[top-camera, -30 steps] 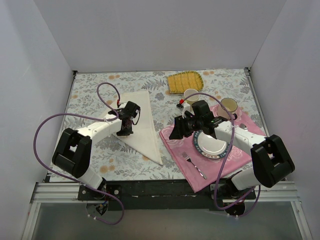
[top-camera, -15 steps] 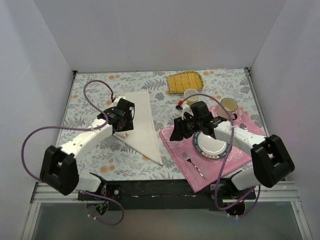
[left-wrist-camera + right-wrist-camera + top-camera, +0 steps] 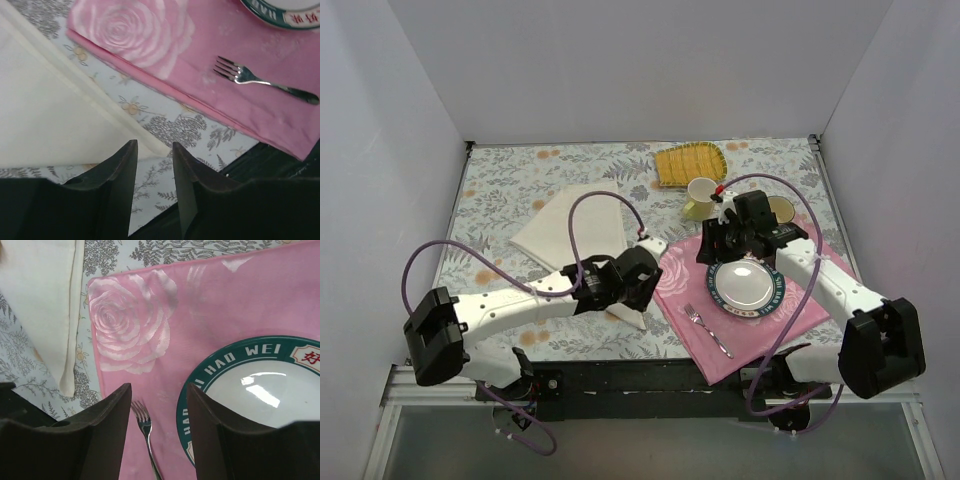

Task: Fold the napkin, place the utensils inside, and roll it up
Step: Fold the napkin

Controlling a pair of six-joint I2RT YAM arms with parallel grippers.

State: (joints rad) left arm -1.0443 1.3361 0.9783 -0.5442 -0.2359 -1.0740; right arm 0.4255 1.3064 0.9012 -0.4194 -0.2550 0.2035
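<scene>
Left hand [image 3: 153,146]: fingers [image 3: 122,172] stand apart with nothing clamped between them. It sits over the near corner of the napkin [image 3: 55,115], and the corner's tip shows in the gap. Contact with the cloth cannot be told.

Napkin: folded to a triangle and lying flat on the floral tabletop [image 3: 500,190], left of centre, with its point toward the front edge. Its long hemmed edge runs alongside the left edge of the pink placemat [image 3: 150,30] without touching. A narrow strip of tabletop separates the two.

Right hand [image 3: 160,390]: about half open and holding nothing, above the placemat between the rose print and the green-rimmed plate [image 3: 235,355]. A silver fork [image 3: 145,425] lies on the placemat just beside the plate, apart from its rim.

Room: a wider stretch of tabletop shows between the napkin and the left wall. A yellow ribbed mat [image 3: 688,163] and a cup [image 3: 700,195] stand toward the back.
</scene>
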